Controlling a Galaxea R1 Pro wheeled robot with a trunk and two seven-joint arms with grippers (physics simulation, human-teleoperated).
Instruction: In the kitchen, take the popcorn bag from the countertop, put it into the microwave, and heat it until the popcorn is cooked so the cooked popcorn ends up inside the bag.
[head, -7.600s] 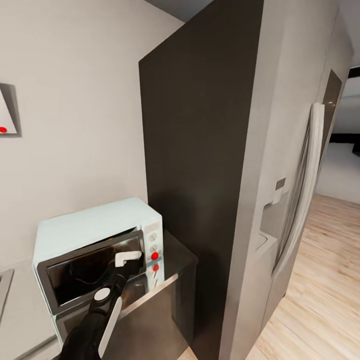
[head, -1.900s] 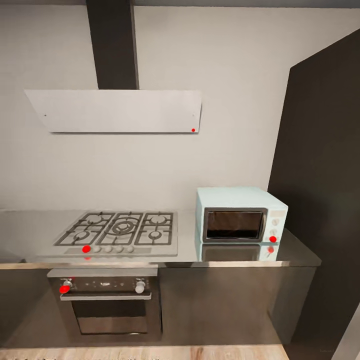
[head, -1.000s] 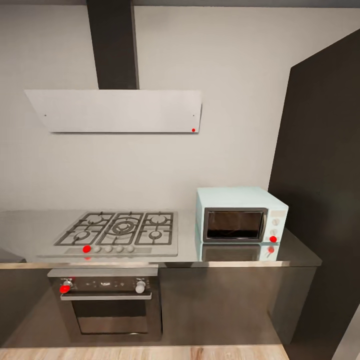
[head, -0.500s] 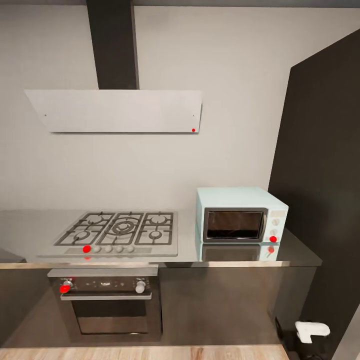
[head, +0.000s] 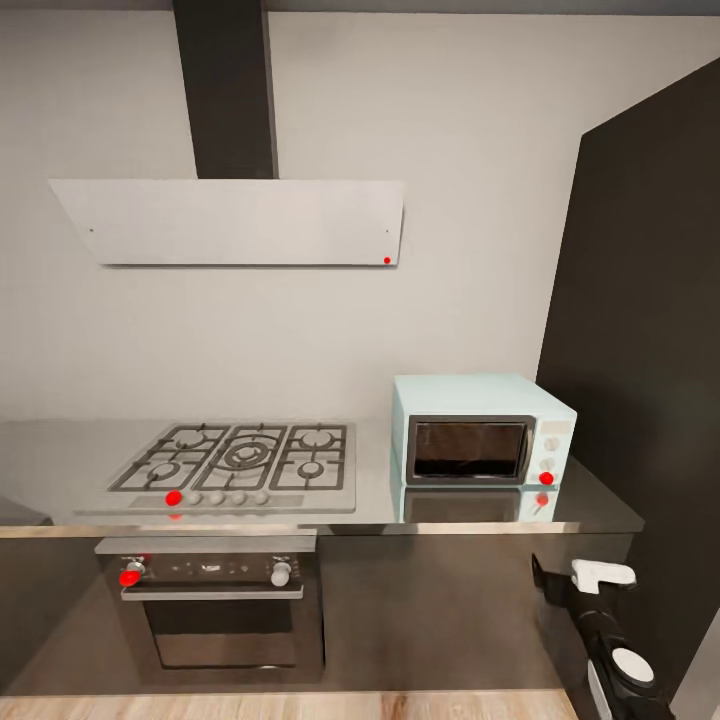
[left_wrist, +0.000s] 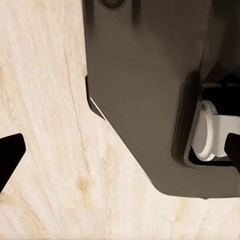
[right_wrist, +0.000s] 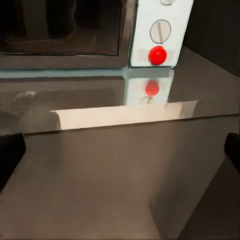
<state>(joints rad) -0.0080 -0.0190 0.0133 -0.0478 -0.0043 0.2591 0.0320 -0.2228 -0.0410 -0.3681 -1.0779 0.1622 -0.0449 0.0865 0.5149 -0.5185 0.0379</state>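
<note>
The pale mint microwave (head: 470, 448) stands at the right end of the grey countertop (head: 60, 480), its dark glass door closed and a red button on its panel. My right gripper (head: 600, 576) hangs in front of the cabinet, below the countertop edge and under the microwave's right side. In the right wrist view the gripper (right_wrist: 120, 152) is open, facing the microwave's knob panel (right_wrist: 161, 31) and the countertop (right_wrist: 200, 85). My left gripper (left_wrist: 120, 152) is open and points down at the floor. The popcorn bag and popcorn are out of view.
A gas hob (head: 240, 458) lies left of the microwave, over a dark built-in oven (head: 215, 610). A hood (head: 235, 220) hangs above. A tall dark-sided fridge (head: 640, 330) walls off the right side. The left wrist view shows the wooden floor (left_wrist: 45, 125) and my dark base (left_wrist: 145, 90).
My right arm has risen at the lower right, its gripper now higher and nearer the countertop edge. Long before, the camera was close to the open microwave; the view is now farther back and the door is closed.
</note>
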